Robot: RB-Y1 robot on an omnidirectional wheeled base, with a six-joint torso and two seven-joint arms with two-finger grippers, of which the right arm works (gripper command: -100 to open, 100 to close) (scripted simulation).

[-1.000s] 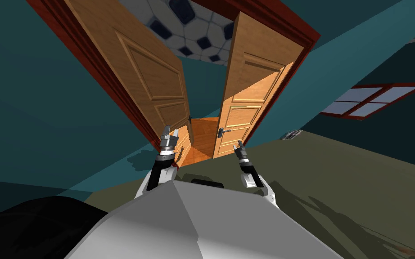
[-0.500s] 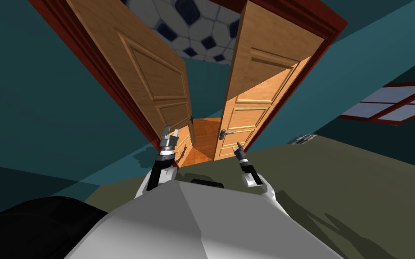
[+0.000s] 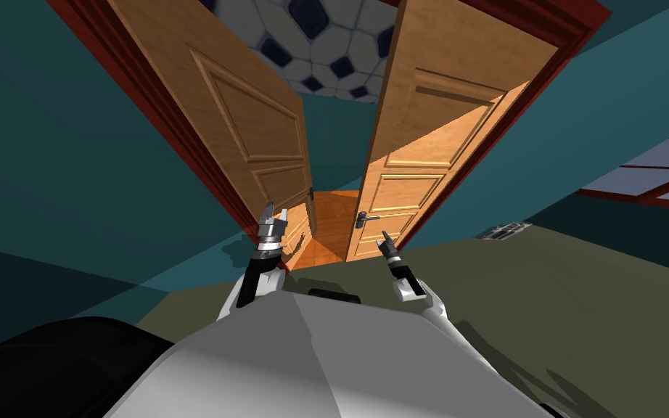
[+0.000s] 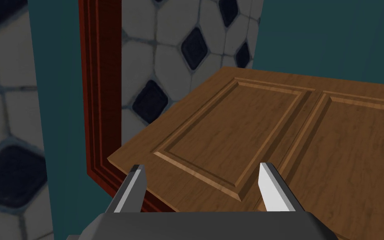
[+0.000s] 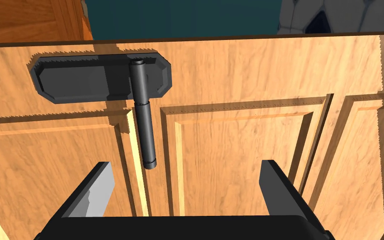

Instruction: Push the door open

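Door close ahead: left leaf (image 3: 239,123) and right leaf (image 3: 434,138) both seen ajar, gap between. Right gripper (image 5: 187,166) aimed at right leaf near handle (image 5: 143,125), fingers apart, nothing gripped; judged placed for push. Left gripper (image 4: 201,175) likewise spread, posed near left leaf.

Wood-grain door (image 5: 237,137), matt dark handle (image 5: 143,121)

Double door of panelled orange-brown wood, hung in a dark red frame (image 3: 159,109). Stands partly open, both leaves swung away, a narrow gap between their free edges. Left leaf (image 3: 246,130) (image 4: 249,137) darker, in shade. Right leaf (image 3: 427,167) (image 5: 249,146) brightly lit lower down, carries a dark grey lever handle (image 3: 364,217) (image 5: 143,125) on a long plate near its free edge.
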